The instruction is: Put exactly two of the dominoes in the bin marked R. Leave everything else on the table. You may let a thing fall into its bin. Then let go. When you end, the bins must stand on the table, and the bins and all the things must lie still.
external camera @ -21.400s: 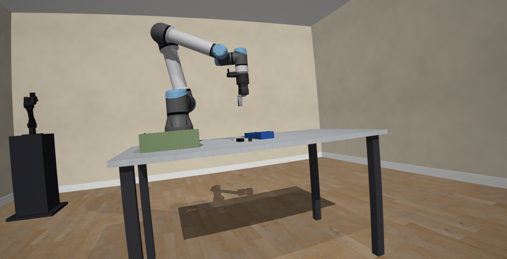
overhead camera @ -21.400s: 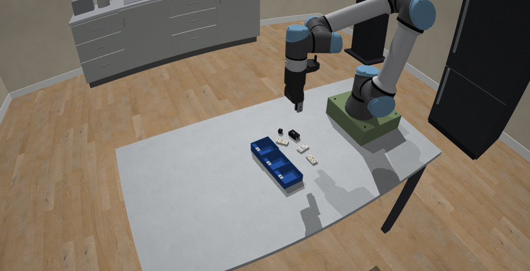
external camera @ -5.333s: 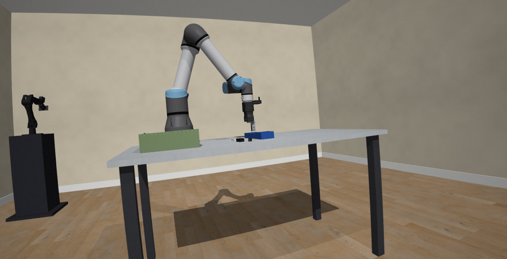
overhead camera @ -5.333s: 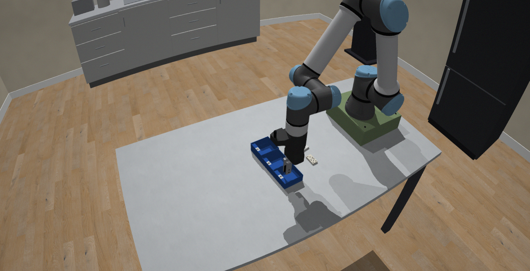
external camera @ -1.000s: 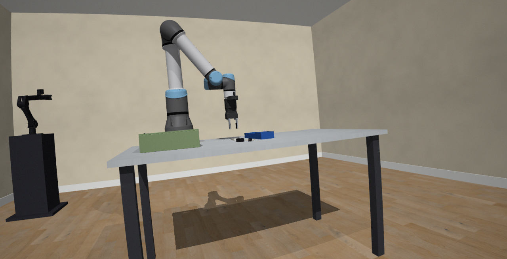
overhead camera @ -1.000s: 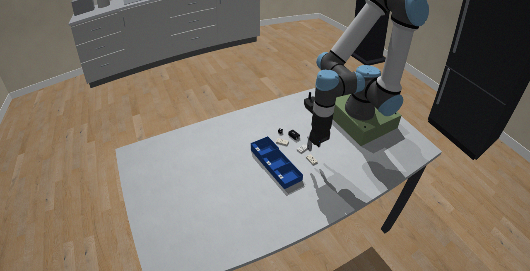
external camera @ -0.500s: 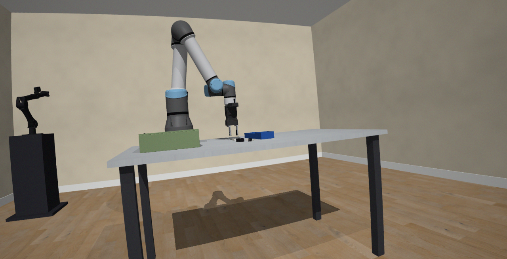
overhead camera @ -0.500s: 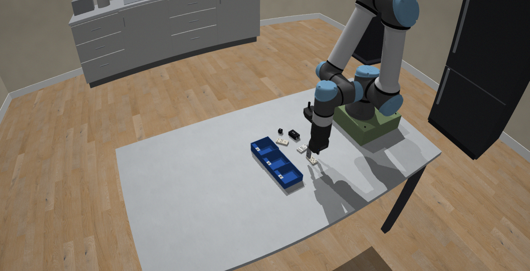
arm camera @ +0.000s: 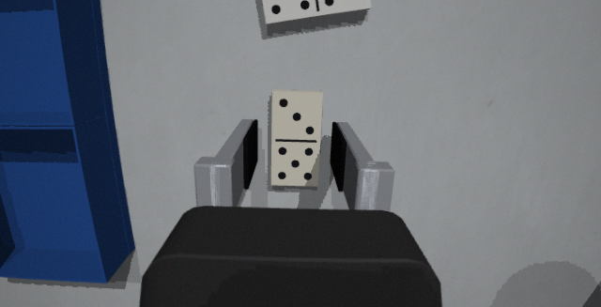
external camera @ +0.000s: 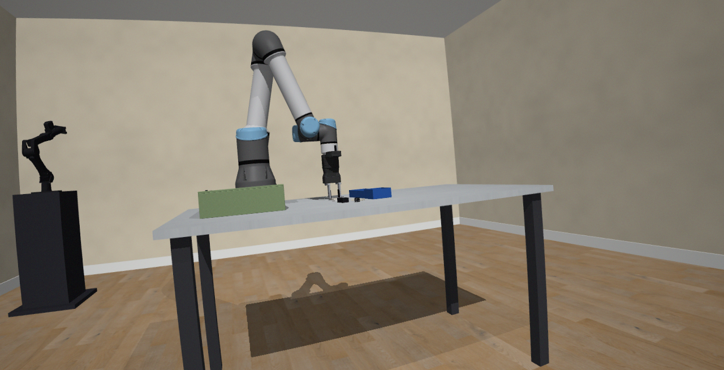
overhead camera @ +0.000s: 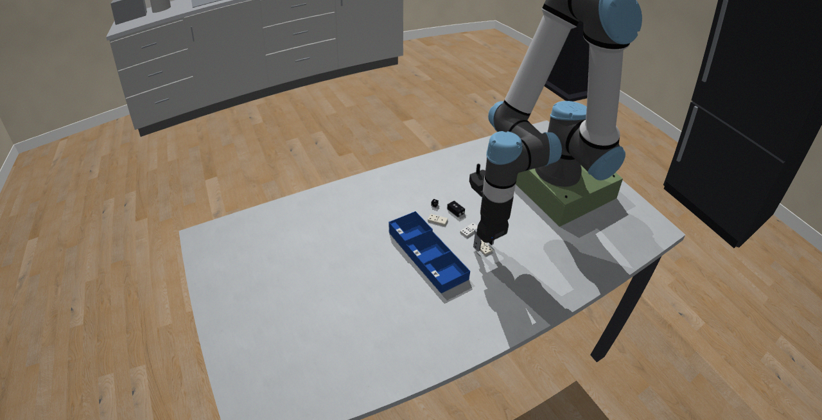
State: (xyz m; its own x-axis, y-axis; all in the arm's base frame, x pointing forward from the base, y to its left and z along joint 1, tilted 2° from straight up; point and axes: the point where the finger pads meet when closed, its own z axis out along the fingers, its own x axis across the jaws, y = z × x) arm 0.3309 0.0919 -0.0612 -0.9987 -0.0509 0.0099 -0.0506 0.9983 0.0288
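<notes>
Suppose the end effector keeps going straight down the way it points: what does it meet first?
Probably the table: the open end effector straddles the three-five domino, with a pad on each side, so the fingertips should land first. Depth is unclear.

Arm [external camera: 263, 114] mounted on a green base block [external camera: 241, 203] at the near left end of the worktop [external camera: 430, 197]. End effector [external camera: 332, 196] points straight down, fingertips at or just above the worktop surface, right of the green block. Fingers apart, nothing gripped. Blue bin [external camera: 370, 192] just right of the end effector. Two small dark pieces [external camera: 343, 199] between them; too small to identify. Second small black arm on a black pedestal [external camera: 48, 246], far left of the green block.
</notes>
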